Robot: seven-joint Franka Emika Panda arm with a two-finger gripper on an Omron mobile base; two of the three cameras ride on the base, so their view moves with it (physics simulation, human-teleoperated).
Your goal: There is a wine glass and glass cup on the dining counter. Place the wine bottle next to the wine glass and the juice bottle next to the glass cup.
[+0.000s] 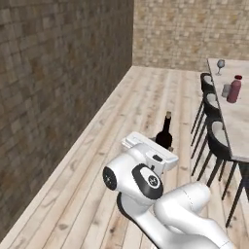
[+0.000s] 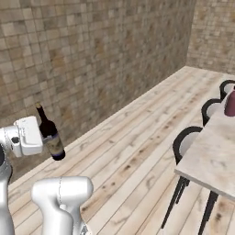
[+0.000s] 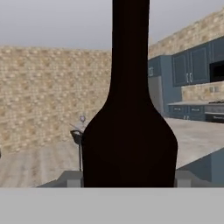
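Observation:
My gripper (image 2: 48, 140) is shut on the wine bottle (image 2: 50, 134), a slim dark bottle held upright in the air over the wooden floor, left of the dining counter (image 1: 238, 121). In the hand view the wine bottle (image 3: 130, 131) rises dark and close between my fingertips (image 3: 73, 178). On the counter's far end stands the wine glass (image 1: 220, 64). Nearer, the pinkish juice bottle (image 1: 234, 89) stands right beside the glass cup (image 1: 226, 90). The wine glass (image 3: 82, 119) also shows small and far off beside the bottle in the hand view.
Black stools (image 1: 214, 129) line the counter's near side. A brick wall (image 1: 58, 87) runs along the left, with open wooden floor (image 1: 141, 97) between it and the stools. Blue cabinets (image 3: 192, 65) stand far behind the counter.

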